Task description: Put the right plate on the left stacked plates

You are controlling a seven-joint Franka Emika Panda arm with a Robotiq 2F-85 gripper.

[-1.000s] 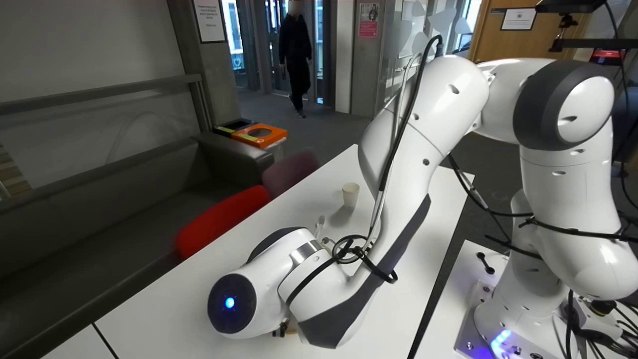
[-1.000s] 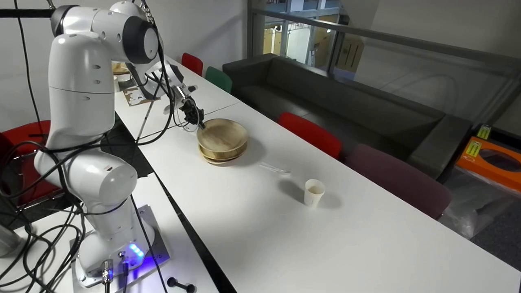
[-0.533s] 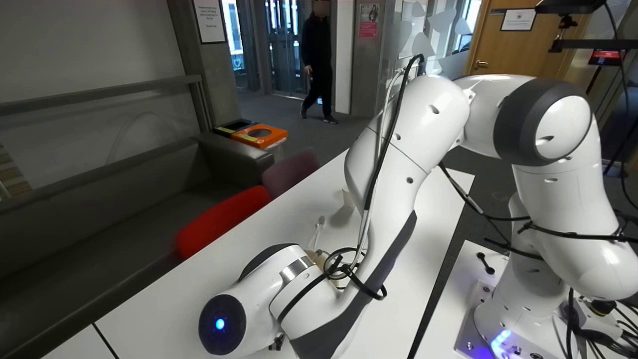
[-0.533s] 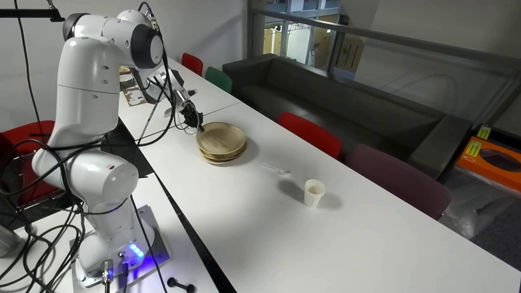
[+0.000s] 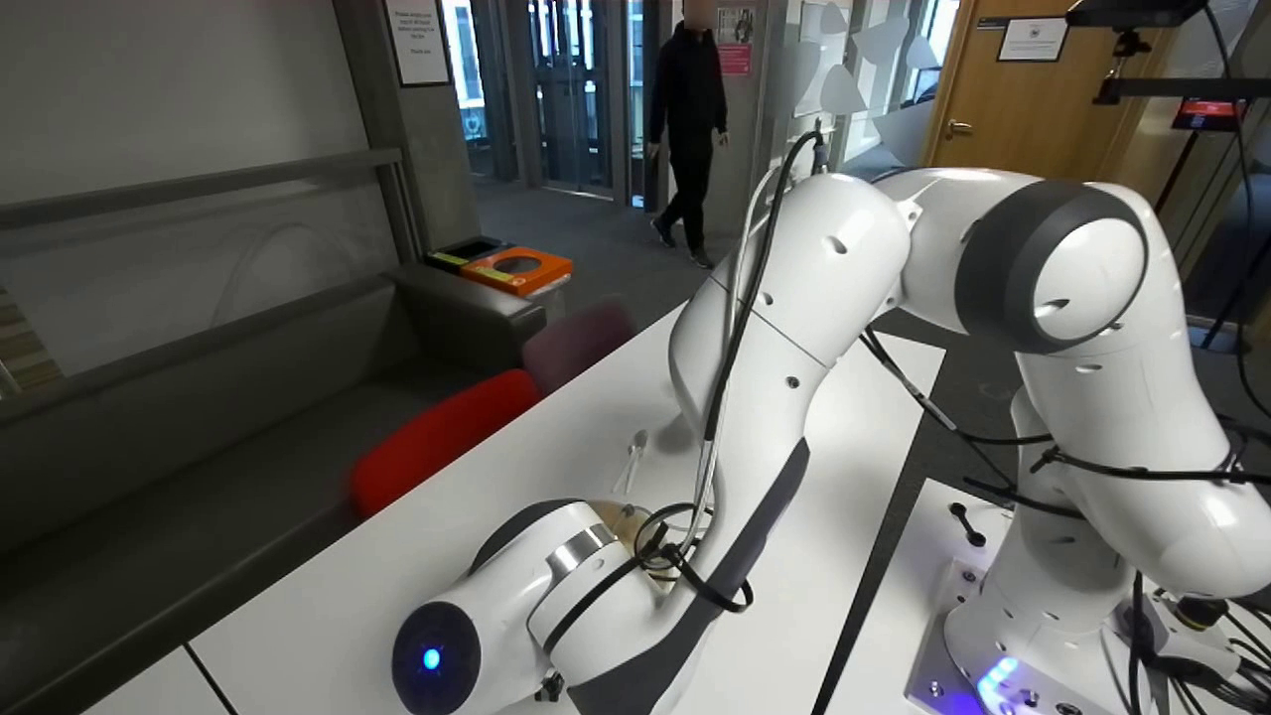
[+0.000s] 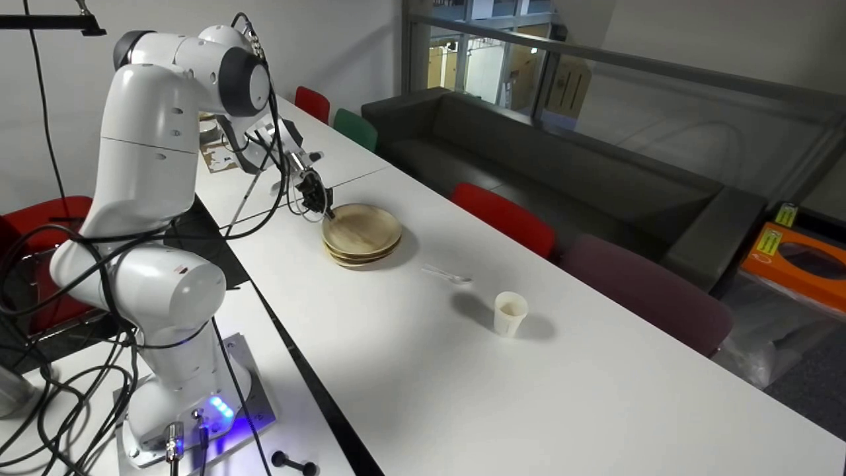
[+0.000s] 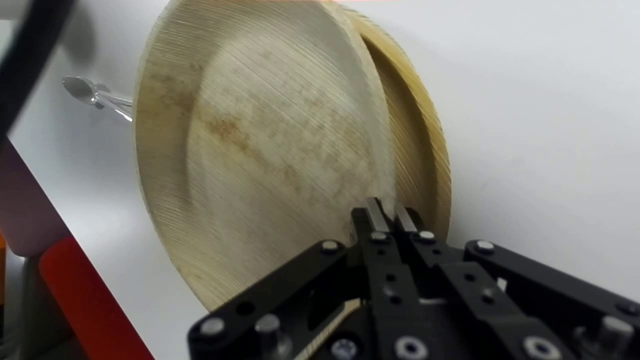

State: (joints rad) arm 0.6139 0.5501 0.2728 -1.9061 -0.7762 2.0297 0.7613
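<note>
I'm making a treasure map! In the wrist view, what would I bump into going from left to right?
Purple chair, spoon, top plate, lower plate peeking out on the right. The red chair and the gripper overlap others in that order, so I left them out.

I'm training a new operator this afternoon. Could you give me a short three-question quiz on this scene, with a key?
1. Fill in: over the stack, the gripper holds the plate by its ____.
2. In an exterior view, what lies between the stack and the cup? A) marker; B) spoon; C) phone.
3. True or false: the cup lies on its side.

Key: 1. rim; 2. B; 3. false, it stands upright.
</note>
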